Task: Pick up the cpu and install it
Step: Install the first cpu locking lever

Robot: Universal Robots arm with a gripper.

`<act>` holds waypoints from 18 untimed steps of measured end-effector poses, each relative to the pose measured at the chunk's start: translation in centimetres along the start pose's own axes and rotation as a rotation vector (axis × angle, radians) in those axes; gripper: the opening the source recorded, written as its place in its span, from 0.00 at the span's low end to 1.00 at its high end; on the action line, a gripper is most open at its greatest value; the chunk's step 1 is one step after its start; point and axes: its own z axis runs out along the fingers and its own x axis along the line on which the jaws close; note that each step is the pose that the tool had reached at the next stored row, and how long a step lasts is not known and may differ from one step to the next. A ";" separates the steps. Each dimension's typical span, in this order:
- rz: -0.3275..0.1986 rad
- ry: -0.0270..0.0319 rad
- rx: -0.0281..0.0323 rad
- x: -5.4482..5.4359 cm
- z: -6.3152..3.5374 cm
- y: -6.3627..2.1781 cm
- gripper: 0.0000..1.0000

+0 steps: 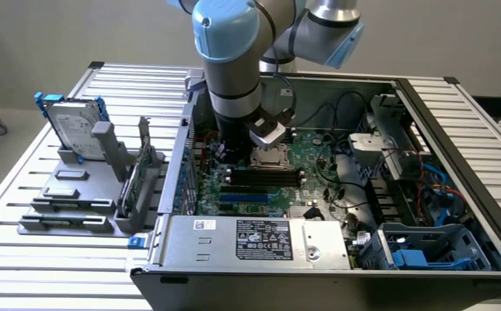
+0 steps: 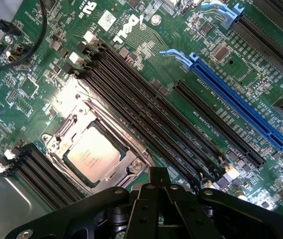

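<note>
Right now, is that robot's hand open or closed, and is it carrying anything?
Hand: closed, carrying nothing; it hangs just above the chip, which sits in its socket on the green board.

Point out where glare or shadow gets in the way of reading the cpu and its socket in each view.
Wrist view: a bright glare patch washes out the board beside the socket frame, and the cpu carries a soft sheen, though its top stays readable; the dark tool sits close in the foreground. Exterior view: the arm shades the socket area, and the cpu shows small, as a pale metallic patch.
</note>
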 end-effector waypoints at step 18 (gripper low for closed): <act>-0.001 0.0066 -0.0008 0.0 0.85 -0.21 0.11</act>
